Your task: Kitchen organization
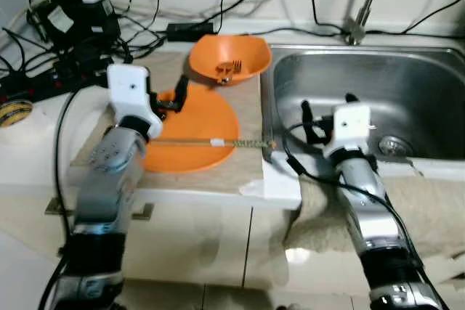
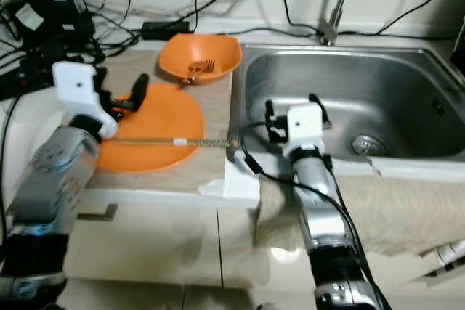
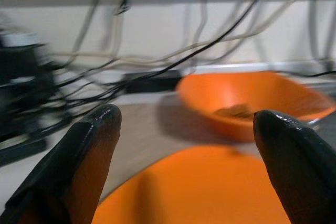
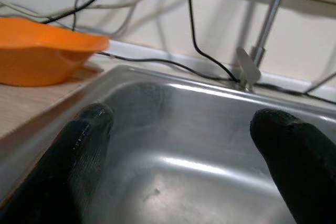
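Orange plate (image 1: 196,132), chopstick (image 1: 211,141) across, bowl (image 1: 231,58) behind

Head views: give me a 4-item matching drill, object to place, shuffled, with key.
Things:
1. fork
2. chopsticks
3. left gripper
4. right gripper

Places:
A. over the sink basin, fingers open
B. inside the orange bowl
C. lying across the orange plate, tips reaching the sink edge
D. above the plate's far edge, fingers open

Pairs: 1-B, 2-C, 3-D, 4-A
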Controlling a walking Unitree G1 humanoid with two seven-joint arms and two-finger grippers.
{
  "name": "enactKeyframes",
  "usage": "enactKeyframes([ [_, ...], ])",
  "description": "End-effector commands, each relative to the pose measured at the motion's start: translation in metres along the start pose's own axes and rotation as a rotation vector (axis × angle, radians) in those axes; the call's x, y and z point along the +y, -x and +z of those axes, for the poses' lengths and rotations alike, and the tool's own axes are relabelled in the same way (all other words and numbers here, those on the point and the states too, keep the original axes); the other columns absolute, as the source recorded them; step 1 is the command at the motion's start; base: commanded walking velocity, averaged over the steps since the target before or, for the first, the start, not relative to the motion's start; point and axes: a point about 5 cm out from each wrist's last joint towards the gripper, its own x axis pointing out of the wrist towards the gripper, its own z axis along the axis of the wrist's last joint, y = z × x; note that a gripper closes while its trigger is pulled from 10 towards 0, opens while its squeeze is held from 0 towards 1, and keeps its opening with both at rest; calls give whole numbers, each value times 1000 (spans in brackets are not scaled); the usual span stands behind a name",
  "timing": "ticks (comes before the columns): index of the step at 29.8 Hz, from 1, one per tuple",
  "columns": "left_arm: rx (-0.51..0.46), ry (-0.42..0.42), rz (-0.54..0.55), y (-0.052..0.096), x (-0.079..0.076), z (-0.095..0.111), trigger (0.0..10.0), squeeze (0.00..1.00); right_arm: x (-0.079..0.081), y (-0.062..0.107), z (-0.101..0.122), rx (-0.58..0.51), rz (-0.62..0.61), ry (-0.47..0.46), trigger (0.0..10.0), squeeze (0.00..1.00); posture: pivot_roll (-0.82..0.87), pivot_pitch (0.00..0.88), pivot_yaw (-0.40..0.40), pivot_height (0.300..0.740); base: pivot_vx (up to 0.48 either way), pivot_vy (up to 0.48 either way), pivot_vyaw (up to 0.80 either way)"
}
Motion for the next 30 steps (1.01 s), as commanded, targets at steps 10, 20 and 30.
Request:
enactKeyframes([
  [10,-24,2,11,26,-4,20,10000,0,-23,50,14,84,-27,61,10000,0,52,0,39,736,0,0,0],
  [20,98,-7,-92,66,-11,12,10000,0,-24,100,44,160,-64,111,10000,0,44,0,19,736,0,0,0],
  [30,86,-130,-230,58,-2,33,10000,0,-21,100,46,213,-46,113,10000,0,57,0,8,736,0,0,0],
])
